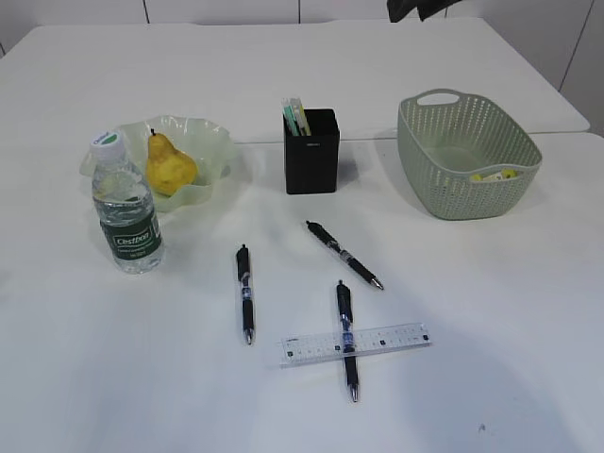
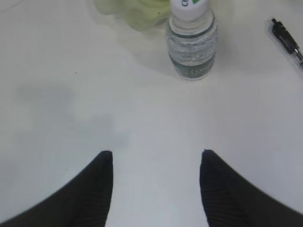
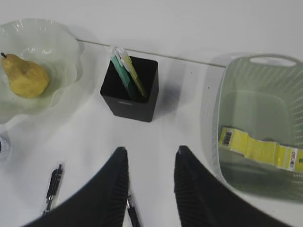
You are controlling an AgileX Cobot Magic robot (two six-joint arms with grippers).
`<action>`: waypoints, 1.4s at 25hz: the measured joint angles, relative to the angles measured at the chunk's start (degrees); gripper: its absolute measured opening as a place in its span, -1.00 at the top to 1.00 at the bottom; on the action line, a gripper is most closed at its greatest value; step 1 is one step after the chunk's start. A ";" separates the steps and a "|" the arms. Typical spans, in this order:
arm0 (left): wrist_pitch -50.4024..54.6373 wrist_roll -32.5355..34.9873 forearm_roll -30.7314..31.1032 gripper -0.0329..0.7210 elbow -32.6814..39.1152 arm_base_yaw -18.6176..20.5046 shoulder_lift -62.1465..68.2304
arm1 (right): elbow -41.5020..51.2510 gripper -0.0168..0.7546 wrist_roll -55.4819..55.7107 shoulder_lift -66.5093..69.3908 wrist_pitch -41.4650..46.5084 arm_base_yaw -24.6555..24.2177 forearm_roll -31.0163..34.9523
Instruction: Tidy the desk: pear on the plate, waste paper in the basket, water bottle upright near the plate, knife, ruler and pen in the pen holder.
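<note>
Exterior view: three pens (image 1: pixel 343 253) and ruler (image 1: pixel 356 343) lie at 6 o'clock of pen holder (image 1: pixel 312 151); both grippers (image 2: pixel 156 165) (image 3: pixel 150 158) released, empty; ruler crosses one pen, so a grab may drag both.

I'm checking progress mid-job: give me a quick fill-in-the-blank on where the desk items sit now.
1. The pear lies on the ____.
2. The waste paper lies inside the ____.
3. The ruler lies across one of the ____ pens on the table.
4. The water bottle stands ____ beside the plate.
Missing words: plate; basket; three; upright.
</note>
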 joint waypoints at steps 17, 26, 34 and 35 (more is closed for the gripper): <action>14.13 10.99 -12.91 -0.19 -20.98 -0.53 9.65 | -4.33 0.23 2.08 -1.15 14.91 0.00 0.43; 15.98 17.66 -16.58 -0.37 -27.36 -0.90 15.62 | -4.38 0.23 2.18 -1.15 15.02 0.00 2.60; 16.13 19.77 -15.88 -0.38 -32.97 -6.28 21.81 | -3.59 0.23 2.18 -6.05 15.10 0.00 2.12; 16.13 19.81 -15.51 -0.38 -33.47 -6.92 22.50 | -2.96 0.23 2.18 -7.04 15.10 0.00 1.36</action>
